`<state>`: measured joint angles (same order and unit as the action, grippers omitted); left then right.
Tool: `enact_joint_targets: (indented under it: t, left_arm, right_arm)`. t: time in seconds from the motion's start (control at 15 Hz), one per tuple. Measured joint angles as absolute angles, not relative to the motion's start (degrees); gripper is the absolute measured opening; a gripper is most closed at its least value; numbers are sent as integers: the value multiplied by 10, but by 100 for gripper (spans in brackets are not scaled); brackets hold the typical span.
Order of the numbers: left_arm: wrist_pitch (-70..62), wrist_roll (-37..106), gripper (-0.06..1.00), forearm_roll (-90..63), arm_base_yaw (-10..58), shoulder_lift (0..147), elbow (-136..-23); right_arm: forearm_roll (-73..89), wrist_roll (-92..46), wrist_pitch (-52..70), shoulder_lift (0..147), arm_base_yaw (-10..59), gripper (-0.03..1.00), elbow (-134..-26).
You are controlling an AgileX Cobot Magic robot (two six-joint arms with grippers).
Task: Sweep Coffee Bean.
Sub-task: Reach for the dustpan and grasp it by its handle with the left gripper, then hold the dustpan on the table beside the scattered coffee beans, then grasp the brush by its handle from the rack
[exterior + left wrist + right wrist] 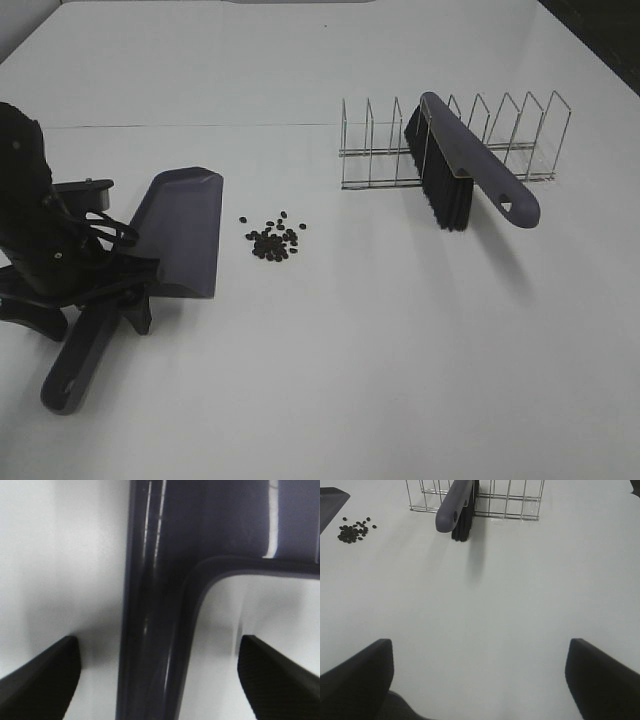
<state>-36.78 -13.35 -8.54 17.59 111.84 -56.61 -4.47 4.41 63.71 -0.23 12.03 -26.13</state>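
White bench [330, 390] carries a small pile of the coffee bean [273, 240], lying just beside the front lip of a grey-purple dustpan [185, 225]. The left gripper [160, 675] straddles the dustpan's handle, jaws spread wide and clear of it. A brush [468, 168] leans in a wire rack [375, 154]. The right gripper [480, 680] hangs released above the bench.

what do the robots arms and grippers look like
The left arm is bulky and matte black, with looped black cables. The left gripper and right gripper both have broad, black, wedge-shaped fingers. No markings are visible.
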Motion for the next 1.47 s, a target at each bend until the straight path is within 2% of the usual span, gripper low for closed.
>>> enact_joint_targets:
  t: [0.2, 0.4, 0.47, 0.6, 0.93, 1.07, 1.27, 1.47]
  left_arm:
    - [-374, -133, 78, -76, 176, 1129, -572]
    - [-378, -133, 68, -59, 176, 1131, -573]
    - [-379, -133, 59, -51, 176, 1132, -573]
    - [-378, -132, 32, -45, 176, 1133, -573]
    - [-375, -133, 33, -47, 176, 1133, -573]
    - [-376, -128, 33, -47, 176, 1133, -573]
    - [-376, -123, 33, -47, 176, 1133, -573]
    - [-376, -123, 33, -47, 176, 1133, -573]
  right_arm:
    - [-45, 44, 637, -2, 120, 79, -261]
    - [-45, 44, 637, -2, 120, 79, -261]
    - [-45, 44, 637, -2, 120, 79, -261]
    - [-45, 44, 637, -2, 120, 79, -261]
    - [-45, 46, 637, -2, 120, 79, -261]
    - [-45, 52, 637, 17, 120, 76, -269]
    - [-45, 53, 637, 92, 120, 69, -307]
    - [-45, 60, 635, 222, 120, 68, -378]
